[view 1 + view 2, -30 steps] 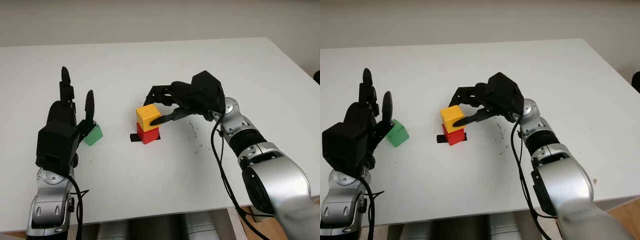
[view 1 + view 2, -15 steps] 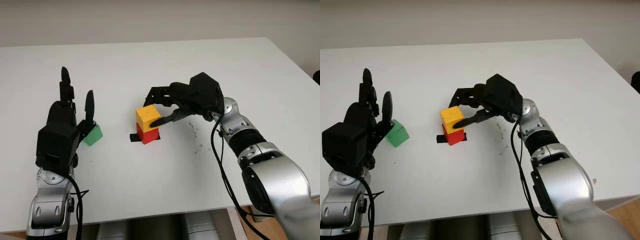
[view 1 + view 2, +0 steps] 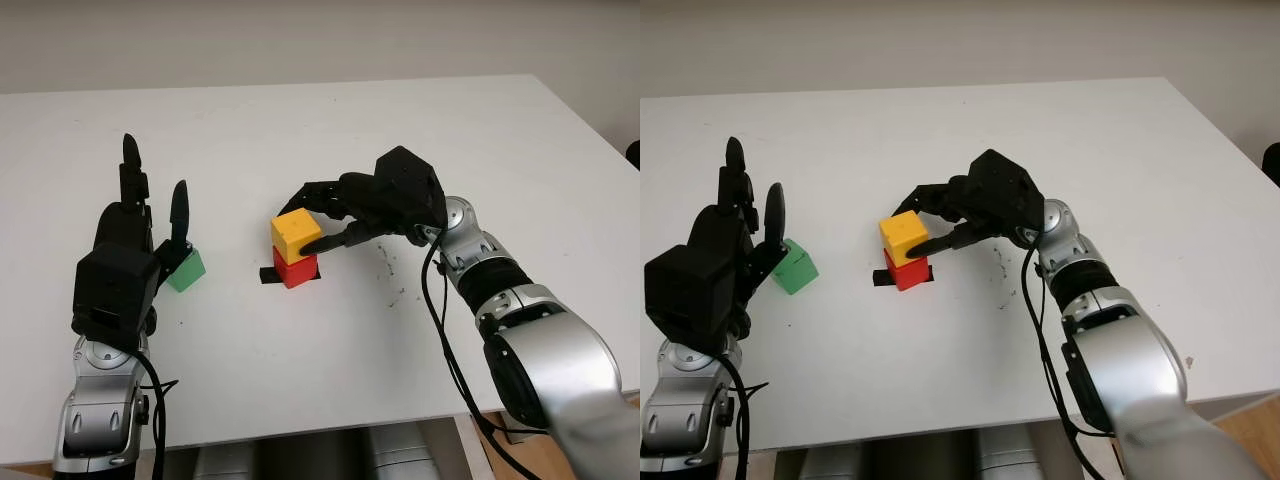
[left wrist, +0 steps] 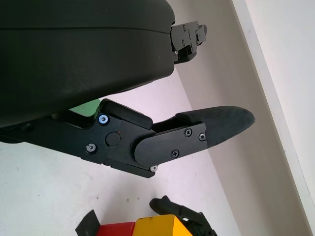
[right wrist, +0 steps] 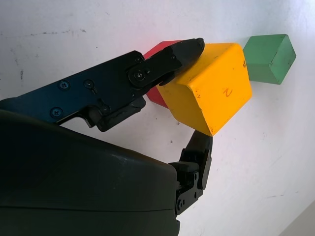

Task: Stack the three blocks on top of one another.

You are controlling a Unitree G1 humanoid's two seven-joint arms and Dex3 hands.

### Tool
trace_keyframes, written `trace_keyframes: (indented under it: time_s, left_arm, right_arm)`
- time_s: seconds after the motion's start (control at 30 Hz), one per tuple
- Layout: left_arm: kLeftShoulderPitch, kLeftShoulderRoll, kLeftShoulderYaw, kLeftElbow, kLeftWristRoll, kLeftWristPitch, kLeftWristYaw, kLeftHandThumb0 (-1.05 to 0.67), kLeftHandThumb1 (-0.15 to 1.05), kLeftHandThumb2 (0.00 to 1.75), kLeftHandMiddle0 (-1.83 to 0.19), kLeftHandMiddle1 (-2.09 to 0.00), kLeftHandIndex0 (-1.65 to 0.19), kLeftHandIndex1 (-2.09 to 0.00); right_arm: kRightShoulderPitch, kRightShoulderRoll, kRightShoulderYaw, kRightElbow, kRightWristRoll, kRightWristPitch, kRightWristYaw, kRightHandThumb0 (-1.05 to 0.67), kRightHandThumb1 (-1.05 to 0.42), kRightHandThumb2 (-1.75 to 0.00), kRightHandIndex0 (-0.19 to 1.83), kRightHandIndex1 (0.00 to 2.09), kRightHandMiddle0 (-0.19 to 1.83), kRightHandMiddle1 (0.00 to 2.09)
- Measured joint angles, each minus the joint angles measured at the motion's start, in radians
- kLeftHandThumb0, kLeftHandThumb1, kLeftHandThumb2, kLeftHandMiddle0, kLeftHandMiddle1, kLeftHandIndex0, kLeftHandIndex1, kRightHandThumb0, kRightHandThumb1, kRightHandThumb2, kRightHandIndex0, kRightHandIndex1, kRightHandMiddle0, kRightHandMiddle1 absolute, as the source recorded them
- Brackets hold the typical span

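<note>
A wide white worktop [image 3: 420, 130] carries three small blocks, with a robot arm entering from each lower corner. The right hand [image 3: 318, 220], reaching in toward the centre, has its black fingers [image 5: 162, 61] opening around the yellow block [image 3: 296, 234]: one finger is at the near side, the others curl over the far side. The wrist view shows that yellow block sitting slightly askew on the red block [image 3: 296, 270], which stands on the worktop partly over a small patch of black tape [image 3: 269, 275]; whether the yellow block rests with its full weight on the red one cannot be told from these angles.

At the left side of the worktop the left hand [image 3: 150, 225] is held level and open, holding nothing. The green block [image 3: 186, 270] lies on the worktop just beside that hand's lower finger, on its inner side, partly hidden behind the hand's shell, and stands well apart from the red-and-yellow pair. Faint dark scuff marks [image 3: 392, 275] speckle the worktop near the right wrist.
</note>
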State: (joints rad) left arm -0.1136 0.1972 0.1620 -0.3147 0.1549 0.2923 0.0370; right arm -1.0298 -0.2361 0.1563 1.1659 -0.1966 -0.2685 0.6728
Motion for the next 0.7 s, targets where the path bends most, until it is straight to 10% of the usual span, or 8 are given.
trace_keyframes:
  time_s: [0.23,0.7]
  left_arm:
    - [0.001,-0.001,0.0,0.0,0.0,-0.001,0.0,-0.75,1.05,0.68,0.19,-0.03,0.19,-0.03]
    - [0.006,-0.008,0.0,-0.003,0.0,-0.003,0.005,-0.76,1.05,0.68,0.18,-0.04,0.18,-0.03]
  right_arm:
    - [0.0,-0.02,-0.002,-0.015,0.016,-0.056,0.057,-0.78,-0.87,-0.05,-0.19,0.0,-0.16,0.17]
    - [0.029,-0.114,-0.077,-0.204,0.18,-0.148,0.248,-0.94,-0.89,-0.06,-0.19,0.0,-0.19,0.0]
